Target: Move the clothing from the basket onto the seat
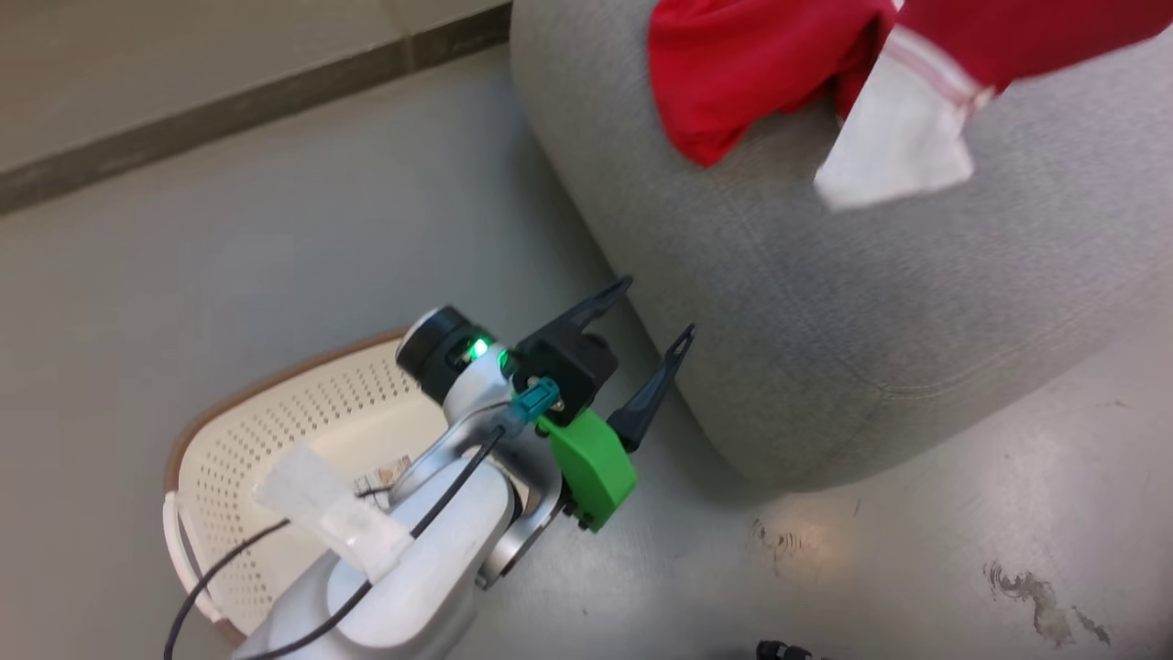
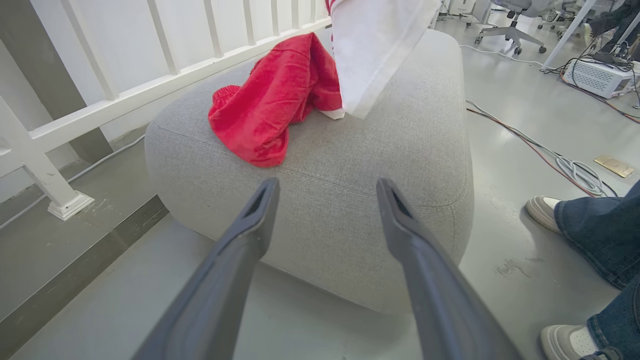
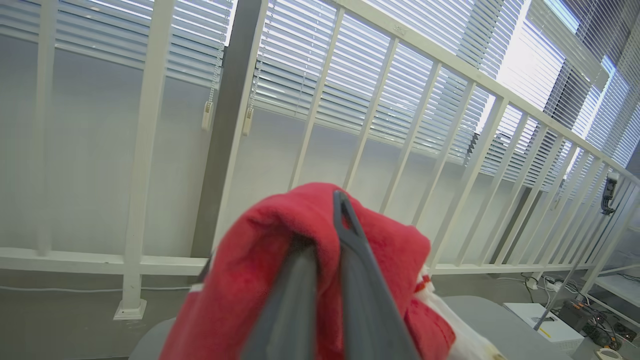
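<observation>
left pincer (image 1: 657, 307) spread wide, holding nothing, between cream basket (image 1: 275, 412) on the floor and grey seat (image 1: 871, 302), right pincer (image 3: 327, 225) clamped on red-and-white garment (image 1: 903, 137) hanging over the seat, second red garment (image 2: 270, 110) crumpled near the seat's far edge

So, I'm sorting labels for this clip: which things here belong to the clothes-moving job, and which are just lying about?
Part of the job: red garment lying on the grey seat; second garment, pinched in the right gripper; basket; open left gripper.
Just lying about: floor cables; white railing; a person's shoes; office chair.
</observation>
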Tool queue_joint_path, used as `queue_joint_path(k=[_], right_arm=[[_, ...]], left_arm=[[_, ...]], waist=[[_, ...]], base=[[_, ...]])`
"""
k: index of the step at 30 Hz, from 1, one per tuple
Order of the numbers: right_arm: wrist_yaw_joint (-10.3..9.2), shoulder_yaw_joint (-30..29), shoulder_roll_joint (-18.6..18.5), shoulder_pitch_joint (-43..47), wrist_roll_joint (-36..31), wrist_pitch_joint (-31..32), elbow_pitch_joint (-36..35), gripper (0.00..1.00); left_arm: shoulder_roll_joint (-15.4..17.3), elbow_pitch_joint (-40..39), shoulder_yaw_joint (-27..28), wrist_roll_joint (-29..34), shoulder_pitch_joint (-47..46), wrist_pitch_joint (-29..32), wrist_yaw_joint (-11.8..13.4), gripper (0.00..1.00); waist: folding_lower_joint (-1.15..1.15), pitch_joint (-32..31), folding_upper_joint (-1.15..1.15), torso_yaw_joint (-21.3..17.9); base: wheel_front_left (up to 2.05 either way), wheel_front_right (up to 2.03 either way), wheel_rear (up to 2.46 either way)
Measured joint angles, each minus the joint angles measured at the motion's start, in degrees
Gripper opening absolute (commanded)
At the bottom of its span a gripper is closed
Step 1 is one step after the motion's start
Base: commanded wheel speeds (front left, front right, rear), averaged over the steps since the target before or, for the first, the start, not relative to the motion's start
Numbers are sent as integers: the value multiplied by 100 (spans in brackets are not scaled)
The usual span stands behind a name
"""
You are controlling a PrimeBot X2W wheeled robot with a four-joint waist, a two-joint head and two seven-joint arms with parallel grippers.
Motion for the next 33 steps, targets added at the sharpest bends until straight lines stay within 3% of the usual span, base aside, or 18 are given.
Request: queue_joint_path(k=[10, 16, 27, 33], right_arm=[[-261, -407, -625, -920, -175, 32, 495, 0], [-407, -503, -692, -952, -231, -53, 961, 0], [-453, 27, 309, -428, -170, -283, 2046, 0], [-556, 18, 422, -239, -176, -456, 2580, 0]], left_arm=[[-9, -322, -216, 141, -476, 245, -120, 100], [-4, -426, -322, 143, -521, 404, -160, 100], [266, -735, -235, 345, -687, 711, -151, 100], [413, -797, -180, 387, -704, 818, -137, 100]], waist=[[0, 606, 0, 562], [0, 885, 0, 962], [1, 1597, 0, 1181], [1, 1774, 0, 976]], base=[[0, 0, 0], [0, 0, 0], [0, 0, 0], [0, 0, 0]])
